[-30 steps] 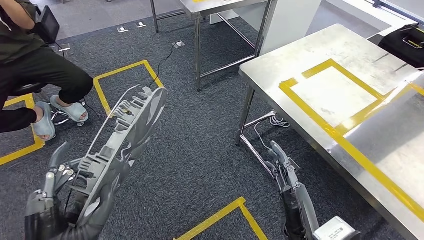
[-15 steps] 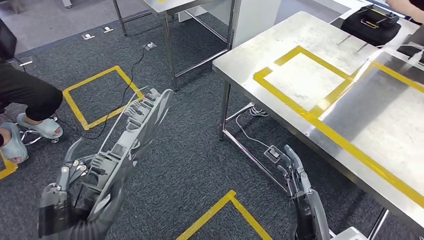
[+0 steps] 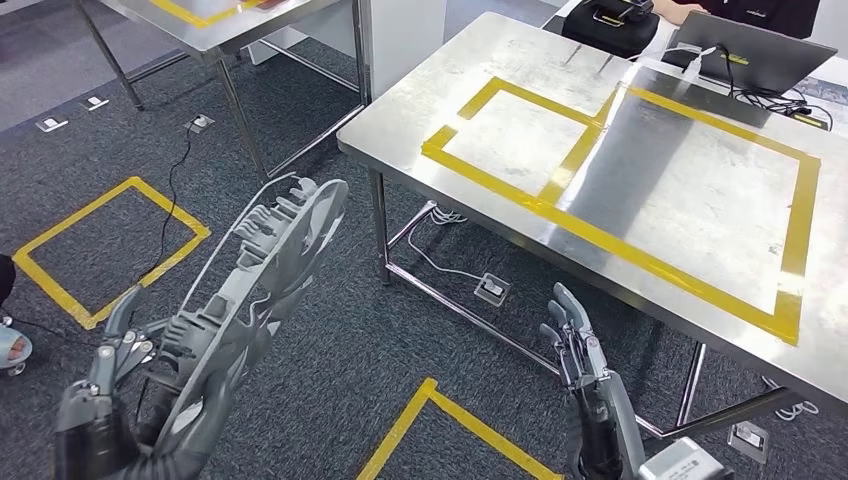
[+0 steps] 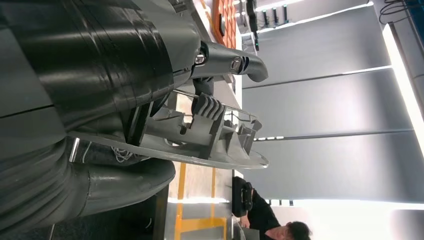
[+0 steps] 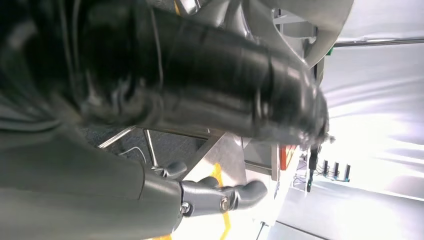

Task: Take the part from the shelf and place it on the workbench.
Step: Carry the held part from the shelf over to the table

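Grey carpet (image 3: 360, 330) with yellow tape squares is running under the steel counter (image 3: 700, 200), taped in yellow too. Left hand (image 3: 110, 375) is gripping the base of the long grey plastic part (image 3: 265, 275), holding it tilted up and forward over the floor, short of the counter. Right hand (image 3: 572, 340) is hanging low beside the counter edge, fingers straight and slightly apart, holding nothing.

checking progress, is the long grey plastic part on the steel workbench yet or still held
Held, not on it. The left hand grips the long grey plastic part over dark carpet, apart from the steel workbench.
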{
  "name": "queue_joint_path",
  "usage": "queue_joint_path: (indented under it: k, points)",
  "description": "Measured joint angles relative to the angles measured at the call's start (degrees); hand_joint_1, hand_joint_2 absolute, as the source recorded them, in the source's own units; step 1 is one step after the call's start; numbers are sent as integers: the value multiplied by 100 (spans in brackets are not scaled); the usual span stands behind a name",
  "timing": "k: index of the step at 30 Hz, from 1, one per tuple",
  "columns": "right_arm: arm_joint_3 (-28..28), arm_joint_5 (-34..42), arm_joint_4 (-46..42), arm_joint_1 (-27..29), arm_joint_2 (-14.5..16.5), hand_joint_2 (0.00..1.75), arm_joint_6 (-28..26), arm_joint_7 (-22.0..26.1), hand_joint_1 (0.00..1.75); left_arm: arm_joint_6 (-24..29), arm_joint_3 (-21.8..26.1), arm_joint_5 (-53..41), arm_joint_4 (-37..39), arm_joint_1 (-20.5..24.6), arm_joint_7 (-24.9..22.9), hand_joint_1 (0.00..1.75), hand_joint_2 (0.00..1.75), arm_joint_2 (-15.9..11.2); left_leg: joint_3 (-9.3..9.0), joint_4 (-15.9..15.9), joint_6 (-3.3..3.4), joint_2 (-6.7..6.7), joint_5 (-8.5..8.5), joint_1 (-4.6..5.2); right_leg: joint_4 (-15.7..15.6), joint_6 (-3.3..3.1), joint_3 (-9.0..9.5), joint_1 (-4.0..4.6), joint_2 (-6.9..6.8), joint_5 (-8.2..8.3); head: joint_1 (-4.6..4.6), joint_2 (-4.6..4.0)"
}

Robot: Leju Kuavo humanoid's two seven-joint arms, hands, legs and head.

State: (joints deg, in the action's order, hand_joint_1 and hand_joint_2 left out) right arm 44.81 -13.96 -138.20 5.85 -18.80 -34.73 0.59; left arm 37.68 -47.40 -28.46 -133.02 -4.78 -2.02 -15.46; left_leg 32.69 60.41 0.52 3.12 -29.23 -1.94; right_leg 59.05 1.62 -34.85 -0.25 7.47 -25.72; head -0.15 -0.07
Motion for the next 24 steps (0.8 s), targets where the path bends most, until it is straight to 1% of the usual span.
queue_joint_path:
  k: [1, 2, 3, 4, 5, 6, 7, 8, 9, 10, 11, 12, 13, 14, 15, 16, 17, 18, 19, 20, 21, 22, 23, 24]
  points:
    - [0, -1, -1, 5, -1, 0, -3, 3, 0, -1, -1, 3, 0, -2, 1, 175, 175, -2, -7, -4, 33, -53, 15, 3, 13, 19, -36, -13, 6, -2, 17, 0]
    - [0, -3, -2, 10, -3, 0, -7, 4, 0, -1, -1, 6, 0, -1, 1, 175, 175, -2, -12, -12, 60, -106, 27, 4, 75, 38, -83, -11, -76, -36, 40, 0]
    - [0, -4, -3, 13, -7, 0, -10, 4, 0, -2, -1, 9, -1, 1, 1, 175, 175, -1, -19, -22, 86, -157, 35, 4, 225, 58, -167, -7, -216, -119, 77, 0]
    - [0, -6, -4, 13, -10, 0, -12, 4, 0, -2, -1, 10, -2, 4, 2, 175, 175, -1, -23, -31, 104, -213, 37, 12, 494, 75, -295, -3, -399, -257, 117, 0]
    - [0, -7, -5, 12, -14, 0, -13, 3, 0, -2, -1, 12, -3, 4, 3, 175, 175, 1, -24, -33, 120, -270, 33, 30, 858, 91, -471, 1, -565, -420, 160, 0]
    - [0, -7, -5, 11, -16, 0, -12, 1, 0, -2, -1, 13, -3, 4, 4, 175, 175, 1, -19, -35, 135, -335, 27, 47, 1257, 100, -668, -3, -654, -586, 192, 0]
    - [0, -7, -5, 11, -17, 0, -11, -2, 0, -2, -1, 15, -3, 2, 3, 175, 175, 1, -15, -35, 146, -402, 19, 63, 1591, 100, -835, -5, -695, -701, 212, 0]
    - [0, -8, -5, 11, -17, 0, -10, -5, 0, -2, -1, 18, -2, 0, 0, 175, 175, 1, -15, -34, 156, -464, 10, 77, 1759, 89, -921, -4, -709, -727, 232, 0]
    - [0, -9, -5, 11, -17, 0, -10, -7, 0, -2, -1, 20, -2, -1, -2, 175, 175, 1, -20, -34, 162, -522, 1, 91, 1698, 66, -893, 1, -713, -642, 249, 0]
    - [0, -10, -5, 11, -17, 0, -9, -9, 0, -2, -2, 23, -2, -1, -4, 175, 175, 1, -36, -34, 166, -573, -13, 103, 1407, 30, -744, 15, -731, -460, 263, 0]
    - [0, -14, -5, 11, -17, 0, -9, -9, 0, -2, -2, 25, -2, -1, -4, 175, 175, 2, -59, -37, 167, -619, -29, 112, 966, -17, -517, 43, -791, -254, 274, 0]
    - [0, -19, -5, 8, -18, 0, -9, -9, 0, -2, -3, 27, -2, -2, -5, 175, 175, 3, -85, -49, 163, -662, -43, 122, 545, -64, -294, 83, -894, -122, 278, 0]
    - [0, -23, -6, 4, -18, 0, -9, -9, 0, -2, -4, 28, -2, -3, -5, 175, 175, 3, -104, -65, 153, -701, -52, 127, 216, -105, -124, 126, -984, -46, 278, 0]
    - [0, -29, -7, 1, -19, 0, -11, -8, 0, -2, -5, 30, -2, -3, -5, 175, 175, 4, -114, -85, 134, -741, -53, 126, 38, -136, -23, 165, -1046, -40, 282, 0]
    - [0, -31, -8, 0, -20, 0, -13, -8, 0, -2, -6, 30, -2, -5, -5, 175, 175, 4, -121, -112, 109, -785, -49, 124, -9, -156, 5, 191, -1052, -64, 286, 0]
    - [0, -33, -11, 3, -21, 0, -16, -8, 0, -2, -6, 30, -3, -4, -6, 175, 175, 3, -143, -140, 77, -833, -45, 121, -57, -178, 24, 203, -998, -47, 296, 0]
    - [0, -35, -18, 11, -21, 0, -18, -6, 0, -2, -5, 31, -4, -3, -7, 175, 175, 2, -151, -150, 49, -840, -54, 119, -117, -189, 78, 183, -948, -22, 307, 0]
    - [0, -35, -23, 14, -21, 0, -19, -4, 0, -2, -6, 32, -5, -6, -5, 175, 175, 0, -141, -102, 29, -776, -100, 119, -194, -203, 138, 160, -898, 3, 299, 0]
    - [0, -35, -29, 13, -21, 0, -20, -1, 0, -2, -6, 32, -7, -4, -1, 175, 175, -4, -70, 71, 13, -664, -197, 121, -269, -217, 204, 135, -849, 30, 280, 0]
    - [0, -33, -31, 9, -21, 0, -20, 1, 0, -1, -7, 32, -9, 0, 5, 175, 175, -8, 81, 364, 5, -526, -335, 118, -314, -224, 259, 112, -805, 49, 246, 0]
    - [0, -31, -29, 1, -21, 0, -20, 2, 0, 0, -8, 32, -10, 1, 10, 175, 175, -11, 276, 741, -6, -417, -488, 115, -324, -241, 275, 113, -753, 50, 204, 0]
    - [0, -29, -29, -4, -21, 0, -20, 1, 0, 0, -8, 32, -13, 3, 13, 175, 175, -14, 488, 1106, -17, -365, -600, 114, -317, -251, 277, 114, -697, 45, 171, 0]
    - [0, -27, -28, -5, -21, 0, -20, 0, 0, 0, -8, 32, -13, -1, 13, 175, 175, -15, 648, 1338, -26, -348, -628, 112, -308, -256, 279, 115, -640, 36, 145, 0]
    - [0, -27, -28, -5, -21, 0, -20, 0, 0, 0, -8, 33, -13, -7, 12, 175, 175, -15, 713, 1363, -29, -340, -538, 110, -296, -256, 286, 115, -573, 22, 123, 0]
